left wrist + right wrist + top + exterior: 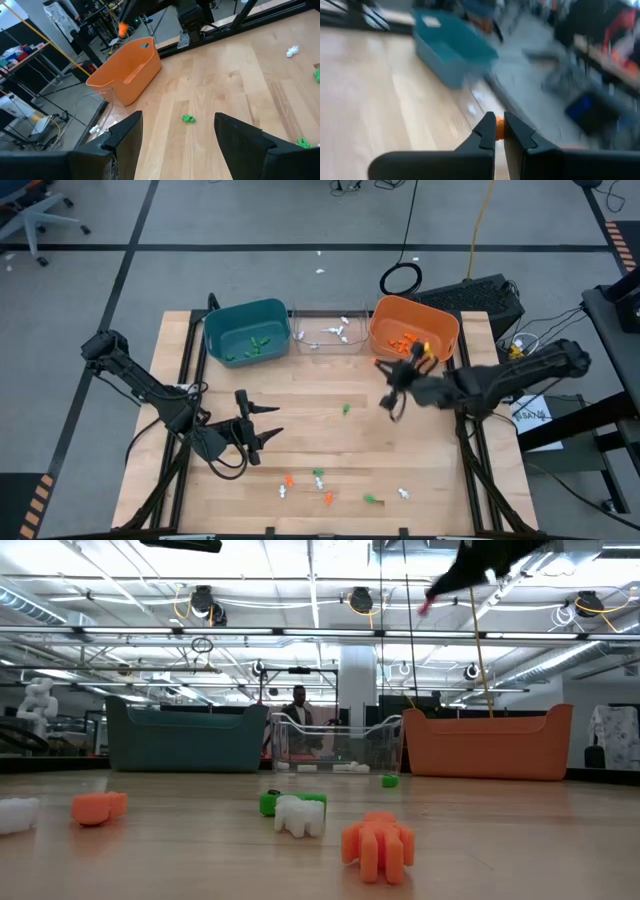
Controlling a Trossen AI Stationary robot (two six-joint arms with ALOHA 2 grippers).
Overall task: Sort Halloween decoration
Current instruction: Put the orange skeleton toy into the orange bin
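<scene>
light: bright, even, from ceiling strip lights [250, 605] seen in the low view
shadows: soft and faint on the table [330, 450]
glare: ceiling lights blow out white
blur: right wrist view heavily motion-smeared, teal bin [452, 47] and floor streaked
focus: low view's near orange trinket [378, 845] soft; left wrist view crisp
distortion: none obvious at edges

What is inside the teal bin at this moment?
The teal bin holds several green trinkets on its floor, seen from above. The low view shows only its wall, so an exact count is not possible.
</scene>
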